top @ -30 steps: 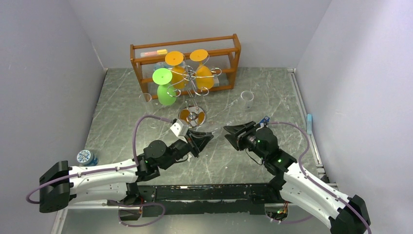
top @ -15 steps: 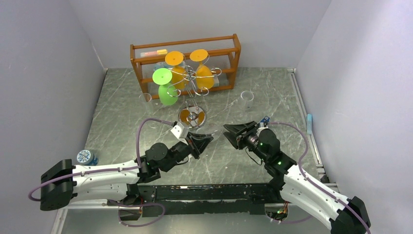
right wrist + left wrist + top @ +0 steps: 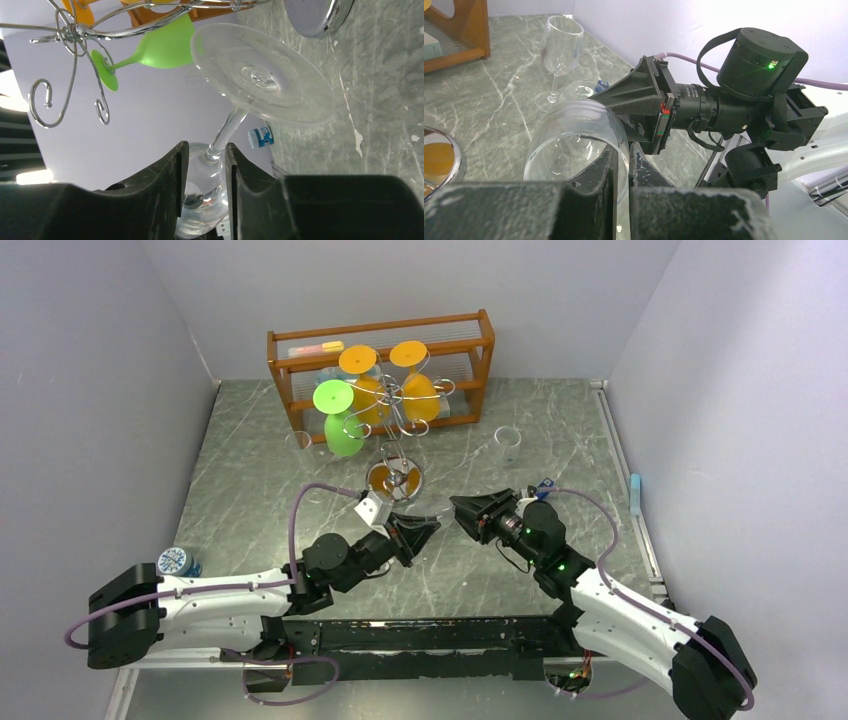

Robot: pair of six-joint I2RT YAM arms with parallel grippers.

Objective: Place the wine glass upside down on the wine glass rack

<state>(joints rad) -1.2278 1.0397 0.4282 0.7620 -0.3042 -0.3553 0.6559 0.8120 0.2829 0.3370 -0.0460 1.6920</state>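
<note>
A clear wine glass (image 3: pixel 441 514) lies roughly level between my two grippers, just in front of the rack. My left gripper (image 3: pixel 428 527) is shut on its rim, one finger inside the bowl and one outside (image 3: pixel 574 145). My right gripper (image 3: pixel 456 508) faces it from the right. In the right wrist view its fingers (image 3: pixel 165 190) are closed in on the bowl's base by the stem, and the foot (image 3: pixel 260 80) sits above them. The silver wire rack (image 3: pixel 395 405) stands behind on a round shiny base (image 3: pixel 393 478). Its scroll arms (image 3: pixel 75 35) are near the foot.
One green glass (image 3: pixel 345 435) and two orange glasses (image 3: pixel 420 395) hang upside down on the rack. An orange-brown wooden shelf (image 3: pixel 380 335) stands behind it. Clear glasses stand at the left (image 3: pixel 300 440) and right (image 3: pixel 508 435). A small blue-white object (image 3: pixel 178 562) lies at the near left.
My right gripper has moved left and slightly up onto the glass's stem end. My left arm has moved down a little, its gripper staying on the rim.
</note>
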